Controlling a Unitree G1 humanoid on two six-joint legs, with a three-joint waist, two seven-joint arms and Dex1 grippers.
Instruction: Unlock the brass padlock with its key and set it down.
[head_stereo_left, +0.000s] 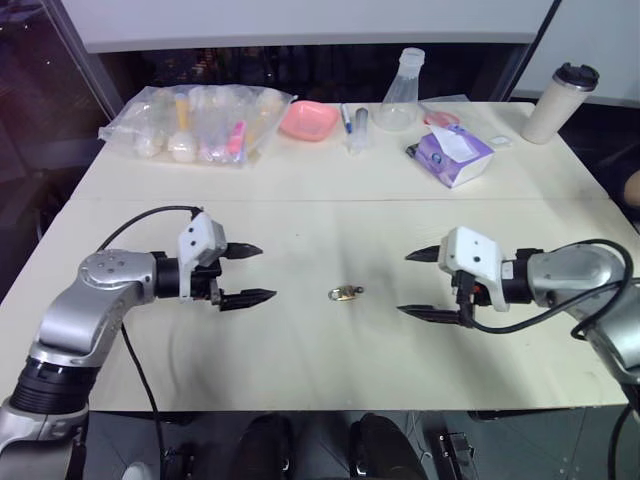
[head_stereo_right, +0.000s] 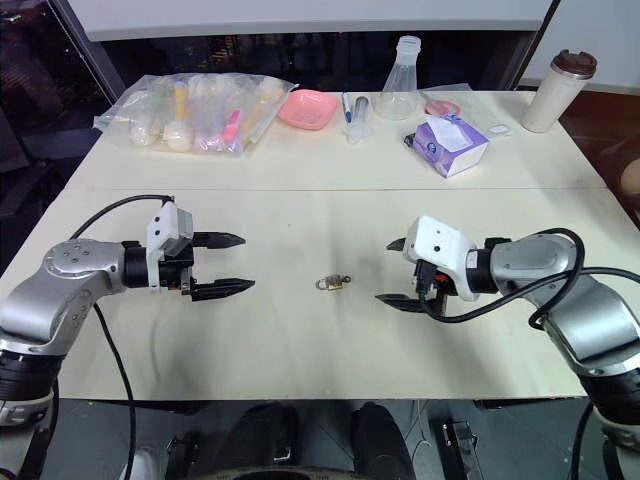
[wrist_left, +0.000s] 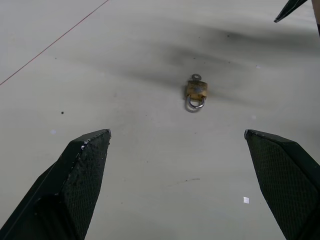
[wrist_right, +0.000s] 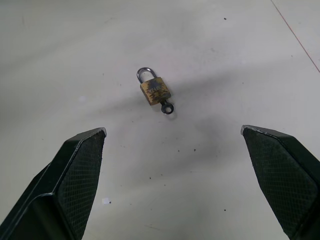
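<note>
Padlock (head_stereo_left: 345, 293), small, brass-bodied with a curved silvery shackle and a ring-headed key (wrist_right: 167, 107) in its base, lies flat on our smooth pale desk (head_stereo_left: 300, 230) between both grippers. Left (head_stereo_left: 250, 273) and right (head_stereo_left: 418, 284) textured black fingers stand wide, empty.

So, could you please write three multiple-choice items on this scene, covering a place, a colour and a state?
1. Where does the brass padlock lie?
A. In the pink dish
B. On the table between both end effectors
C. Inside the plastic bag

2. What colour is the tissue box?
A. Purple
B. Green
C. Black

3. How is the left end effector?
A. Shut on the padlock
B. Shut and empty
C. Open and empty

Answers: 1 B, it rests on the bare table midway between them. 2 A, its sides are purple. 3 C, its fingers stand apart, nothing between them.
</note>
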